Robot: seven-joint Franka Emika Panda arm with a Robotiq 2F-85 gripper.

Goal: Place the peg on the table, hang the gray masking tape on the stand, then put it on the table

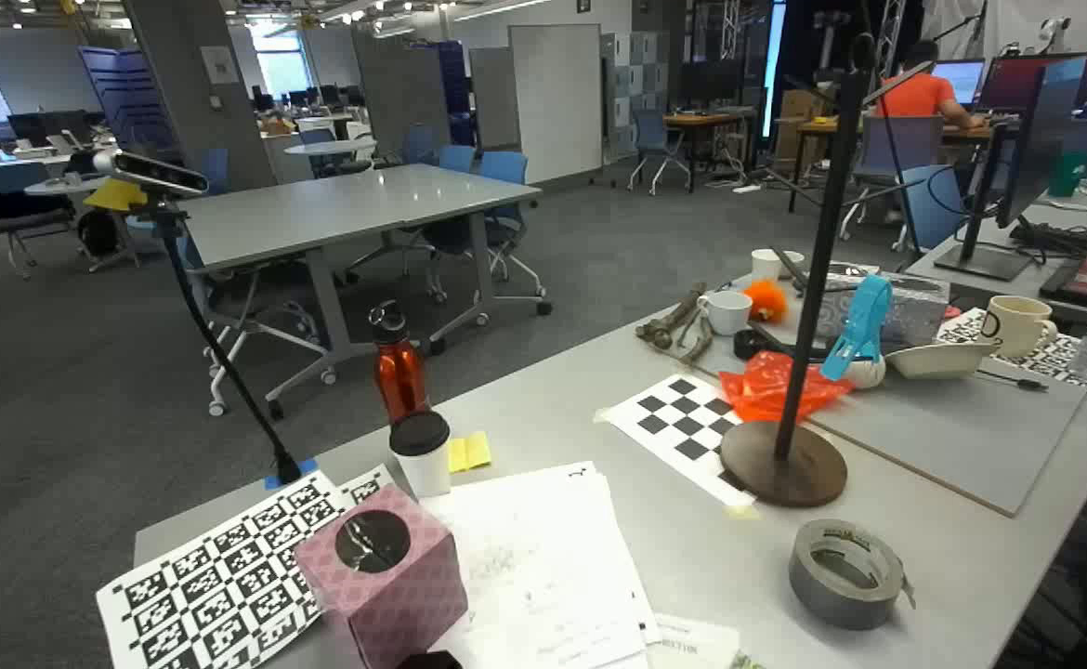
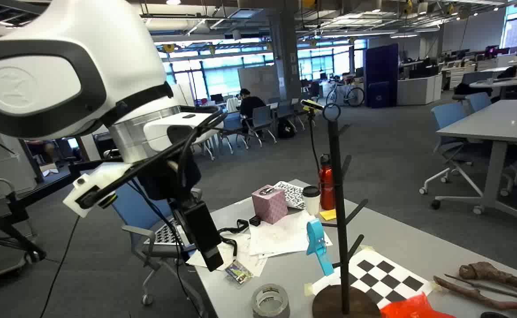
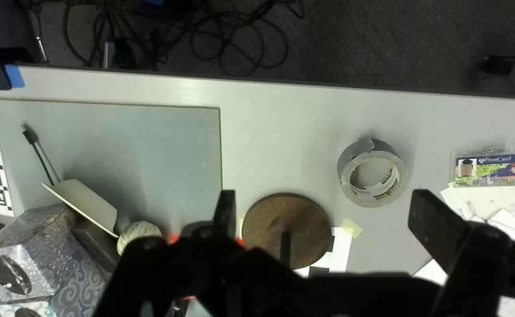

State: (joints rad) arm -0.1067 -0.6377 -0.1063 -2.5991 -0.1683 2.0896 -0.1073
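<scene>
The gray ring-shaped masking tape [image 1: 845,599] lies flat on the pale gray worktop [image 3: 279,141], open room between it and the worktop's edge. Near it, the tall dark round-based stand [image 2: 340,212] carries the teal-blue plastic peg [image 2: 316,244]. The black fingers [image 3: 434,229] are spread.

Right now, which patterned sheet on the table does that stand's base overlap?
The plain checkerboard sheet: the stand's brown base covers part of one edge. The other patterned sheets there carry finer, code-like marks and lie apart.

Peg [image 2: 316,240] on stand [image 2: 340,207], tape [image 2: 284,303] on table [image 2: 298,274]
</scene>
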